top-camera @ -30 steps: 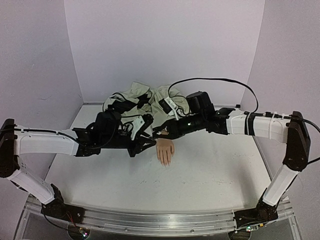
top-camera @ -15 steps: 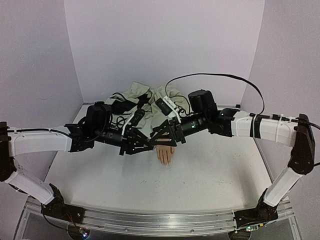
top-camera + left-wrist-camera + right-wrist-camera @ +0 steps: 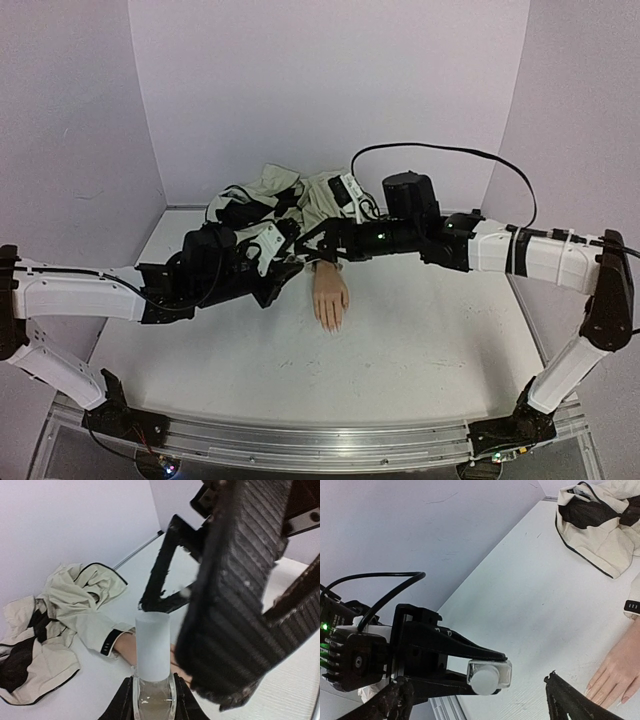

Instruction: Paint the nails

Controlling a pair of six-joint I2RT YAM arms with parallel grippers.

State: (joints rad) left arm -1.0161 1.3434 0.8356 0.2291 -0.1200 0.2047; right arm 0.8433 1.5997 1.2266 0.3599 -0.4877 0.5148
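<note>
- 1 second earlier the right fingers (image 3: 235, 595) had been clamped together close to the bottle (image 3: 152, 652). Now they stood spread wide, released and holding nothing.
- The right arm had drawn back a little toward the far side. Its open fingers hung above the dark cuff rather than down beside the left arm's tip.
- The left fingers (image 3: 122, 705) stayed clenched on the bottle's clear glass body, 1 on each side. The bottle stood upright with its white cap on.
- The left arm had swung slightly but ended near where it began, just to the left of the mannequin hand (image 3: 329, 298).
- The mannequin hand had not shifted. It lay back-up on the worktop (image 3: 420, 345), fingers pointing toward the near edge. Its wrist ran into the cream sleeve (image 3: 75, 615), which was rumpled behind it.
- The nails (image 3: 623, 699) sat at the tips of those fingers, near the middle of the worktop and touched by neither arm.
- In the right wrist view the nails looked small and pale, close to the peach of the skin. From overhead they were too small to make out.
</note>
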